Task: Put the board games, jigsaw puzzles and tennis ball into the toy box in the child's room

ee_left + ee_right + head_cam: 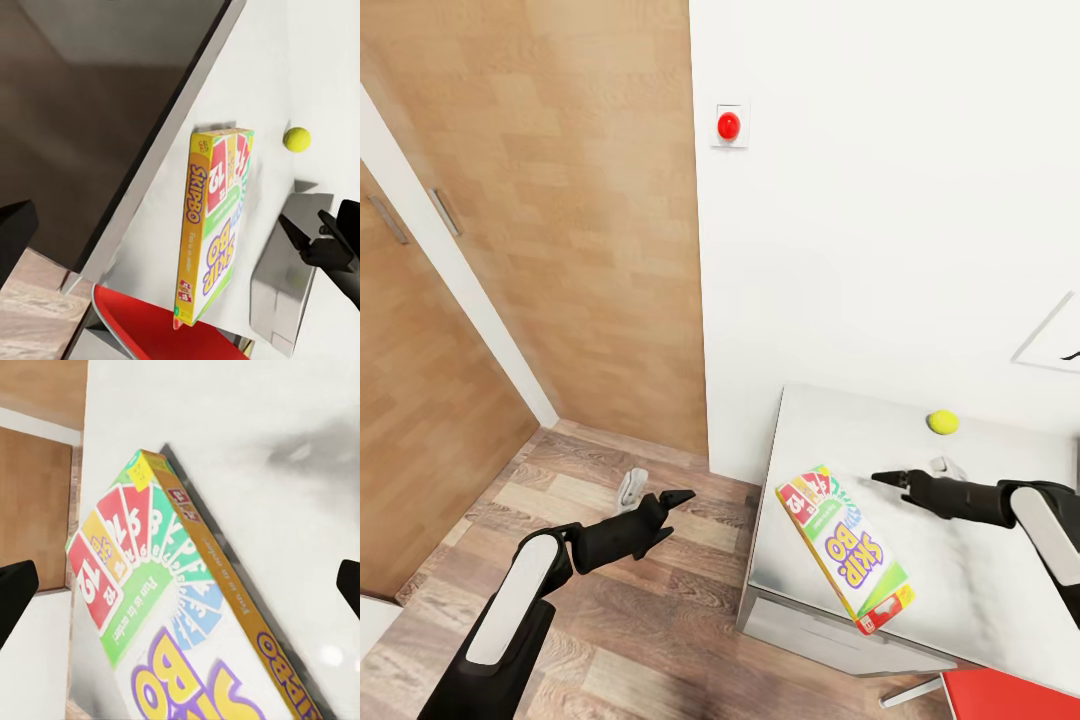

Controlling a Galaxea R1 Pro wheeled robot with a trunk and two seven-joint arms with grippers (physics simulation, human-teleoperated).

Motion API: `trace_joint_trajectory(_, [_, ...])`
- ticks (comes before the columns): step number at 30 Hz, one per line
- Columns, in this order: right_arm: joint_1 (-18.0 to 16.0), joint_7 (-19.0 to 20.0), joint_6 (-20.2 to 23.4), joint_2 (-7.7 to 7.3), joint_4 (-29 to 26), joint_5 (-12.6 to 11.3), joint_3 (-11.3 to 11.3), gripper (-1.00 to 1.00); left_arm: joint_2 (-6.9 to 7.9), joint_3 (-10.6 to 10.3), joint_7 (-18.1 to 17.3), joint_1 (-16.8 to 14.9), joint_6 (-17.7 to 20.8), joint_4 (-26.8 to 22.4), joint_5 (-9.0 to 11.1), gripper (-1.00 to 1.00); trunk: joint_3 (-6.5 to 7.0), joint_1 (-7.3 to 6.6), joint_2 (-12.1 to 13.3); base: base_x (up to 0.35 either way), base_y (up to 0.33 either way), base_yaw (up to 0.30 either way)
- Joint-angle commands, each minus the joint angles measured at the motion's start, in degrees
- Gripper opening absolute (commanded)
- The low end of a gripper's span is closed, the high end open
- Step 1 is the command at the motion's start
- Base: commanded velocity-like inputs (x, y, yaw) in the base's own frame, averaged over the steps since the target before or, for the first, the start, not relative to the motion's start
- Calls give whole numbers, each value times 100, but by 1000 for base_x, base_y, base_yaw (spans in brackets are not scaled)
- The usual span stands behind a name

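Head view shows the pale desk [1000,590] standing against a white wall, and on it lies the Skip-Bo board game [845,545], flat with its cover up, close to the desk's near edge and with one corner reaching over that edge. The tennis ball [943,422] rests on the desk well beyond the board game, near the wall. The right gripper [890,480] hangs over the desk between the board game and the tennis ball, just beside the game's far end and touching neither; its jaws stand wide open and hold nothing. In the right wrist view the board game [180,622] lies straight ahead between the two dark fingertips [15,592], which sit wide apart at the picture's edges. The left gripper [675,510] is off the desk, over the wooden floor [610,620] to the side of the board game, jaws parted and empty. From the left wrist view the board game [214,225], the tennis ball [297,139] and the right gripper [311,232] all appear on the desk. A red button [729,125] sits on the wall above the desk, and a red object [1010,695] lies below the desk's near corner.
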Motion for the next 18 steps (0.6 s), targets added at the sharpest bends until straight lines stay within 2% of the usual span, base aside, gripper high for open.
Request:
trace_joint_trajectory(1, [-5,60,22,0,0,58,-8,100,4,-6,58,-4,1,-6,60,100,-10,3,-11,0,0,0])
trace_joint_trajectory(18, [-6,29,22,65,182,61,43,100,13,-6,58,-4,-12,-3,60,100,-10,3,-11,0,0,0])
